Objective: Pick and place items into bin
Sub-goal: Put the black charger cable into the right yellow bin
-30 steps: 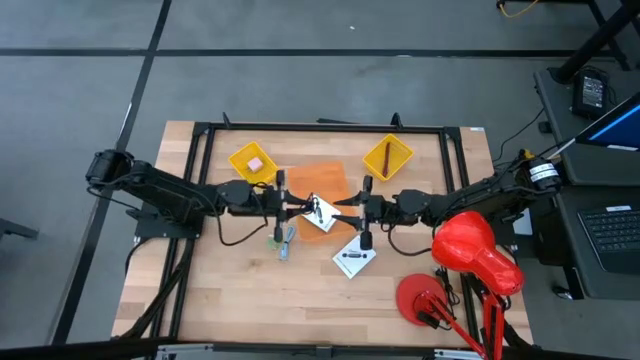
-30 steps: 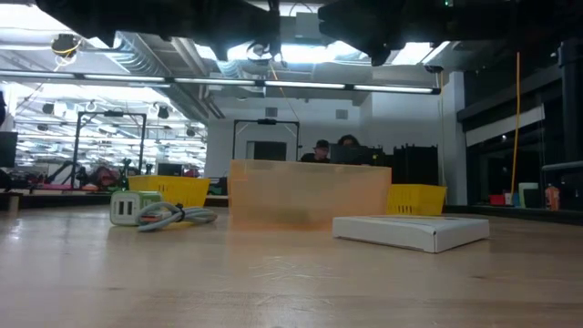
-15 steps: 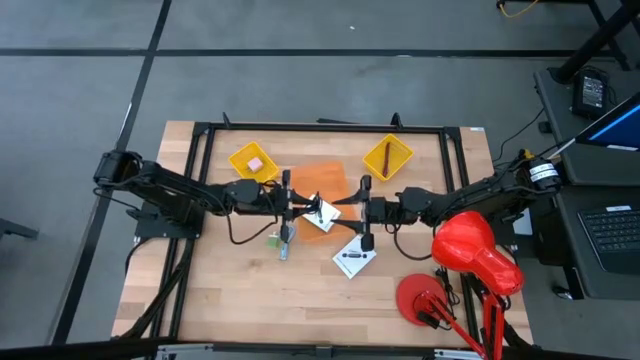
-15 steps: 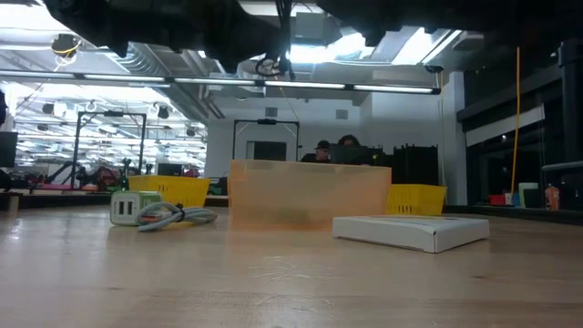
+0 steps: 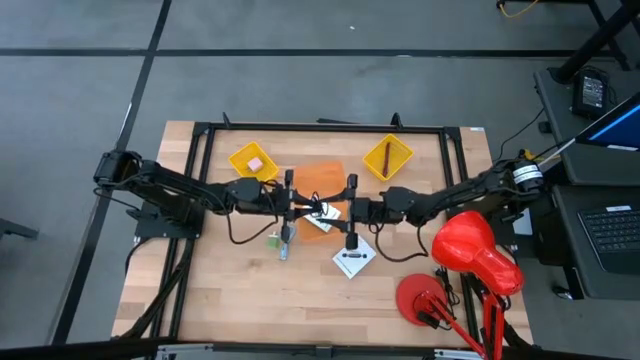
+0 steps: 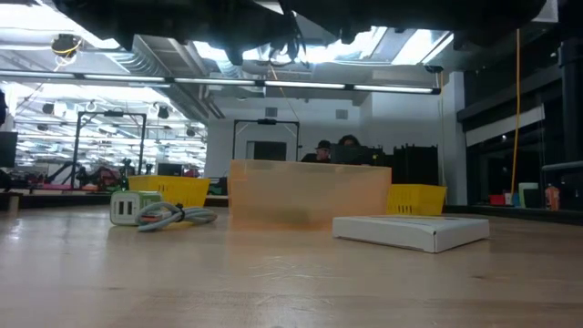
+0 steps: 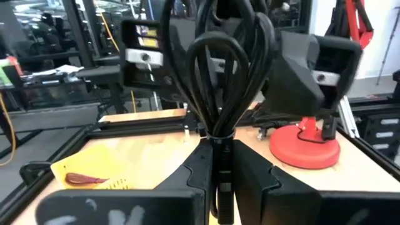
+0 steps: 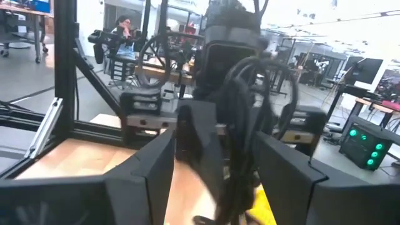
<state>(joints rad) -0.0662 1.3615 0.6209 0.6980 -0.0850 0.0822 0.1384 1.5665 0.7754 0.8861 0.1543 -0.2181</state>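
Observation:
My left gripper (image 5: pixel 303 209) is shut on a coiled black cord (image 7: pixel 219 69) and hangs high over the orange bin (image 5: pixel 322 182). My right gripper (image 5: pixel 345 211) faces it, open. In the right wrist view its fingers (image 8: pixel 156 169) stand on either side of the cord's loops (image 8: pixel 247 119); whether they touch them I cannot tell. One white card (image 5: pixel 353 261) lies flat on the table, and another (image 5: pixel 320 216) lies inside the orange bin. The green cube (image 5: pixel 273 239) and the blue-grey cable (image 5: pixel 285 243) rest on the table. My left gripper pinches the black cord between its two fingers at the bundle's bound neck (image 7: pixel 219 134). The fingers lie level and point toward the table's right. The loops fan out beyond the fingertips. The cord is lifted clear of the table.
A yellow bin (image 5: pixel 252 162) holds the pink block, and another yellow bin (image 5: pixel 388 156) holds the dark-red cord. A red lamp-like stand (image 5: pixel 425 300) sits at the near right corner. A black frame runs round nearly the whole table top. Bare wood lies along the near edge.
My right gripper has moved toward the table's left, closing on my left gripper until its fingers flank the cord loops. My left gripper shifted a little toward the right early on, still holding the cord aloft.

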